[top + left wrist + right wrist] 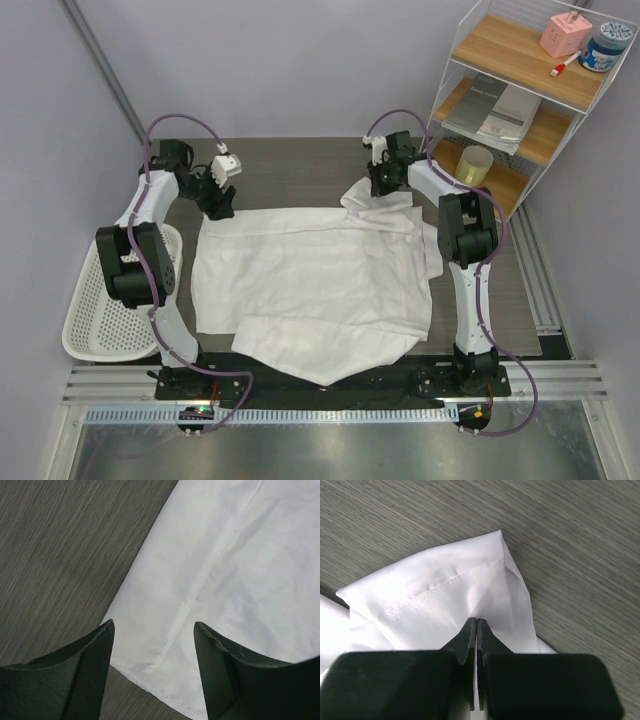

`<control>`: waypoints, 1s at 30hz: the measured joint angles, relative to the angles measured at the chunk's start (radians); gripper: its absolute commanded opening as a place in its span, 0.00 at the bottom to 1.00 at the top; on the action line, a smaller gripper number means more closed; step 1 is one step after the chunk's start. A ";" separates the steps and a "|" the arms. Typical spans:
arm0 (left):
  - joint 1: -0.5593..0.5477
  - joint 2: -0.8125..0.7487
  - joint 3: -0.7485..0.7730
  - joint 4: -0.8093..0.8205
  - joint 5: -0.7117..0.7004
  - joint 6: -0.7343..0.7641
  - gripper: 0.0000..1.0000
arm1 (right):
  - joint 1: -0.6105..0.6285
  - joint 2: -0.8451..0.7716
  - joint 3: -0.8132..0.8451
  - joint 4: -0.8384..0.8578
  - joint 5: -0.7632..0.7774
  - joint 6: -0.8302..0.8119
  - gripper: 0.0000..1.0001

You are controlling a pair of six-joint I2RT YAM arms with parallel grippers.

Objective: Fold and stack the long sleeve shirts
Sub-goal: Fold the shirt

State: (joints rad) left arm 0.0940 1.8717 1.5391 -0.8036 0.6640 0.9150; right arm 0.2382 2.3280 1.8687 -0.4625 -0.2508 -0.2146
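Our right gripper (477,626) pinches a stitched fold at the far right of the plain white long-sleeved cloth shirt (310,280) spread across the grey wood-grain table (290,165); our left gripper (152,625) hangs spread over its far left edge. We see a white perforated plastic basket (90,320) at near left, and a far-right wooden shelf (500,45) holding a pink box (565,33), blue jar (607,45) and grey booklets (500,105).

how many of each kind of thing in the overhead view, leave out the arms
long sleeve shirt: 1 (any second one underneath is hidden)
white basket: 1
wire shelf rack: 1
pink box: 1
blue-lidded jar: 1
red-and-white marker: 1
stack of booklets: 1
pale yellow cylinder: 1
total: 8
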 measured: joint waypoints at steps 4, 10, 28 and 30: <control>0.000 0.000 0.011 -0.005 0.001 -0.003 0.66 | 0.000 -0.006 -0.005 -0.001 -0.007 0.001 0.01; -0.003 -0.002 0.063 -0.009 0.014 -0.046 0.66 | 0.000 -0.080 -0.024 -0.043 -0.053 0.043 0.01; -0.546 -0.551 -0.295 0.558 -0.180 -0.446 1.00 | -0.002 -0.698 -0.421 0.061 -0.205 0.619 0.01; -0.668 -0.572 -0.360 0.630 -0.254 -0.421 1.00 | -0.002 -0.726 -0.462 0.077 -0.218 0.684 0.01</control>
State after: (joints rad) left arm -0.5743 1.2999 1.1793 -0.1734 0.4095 0.4942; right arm 0.2363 1.6020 1.4067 -0.3855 -0.4686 0.4698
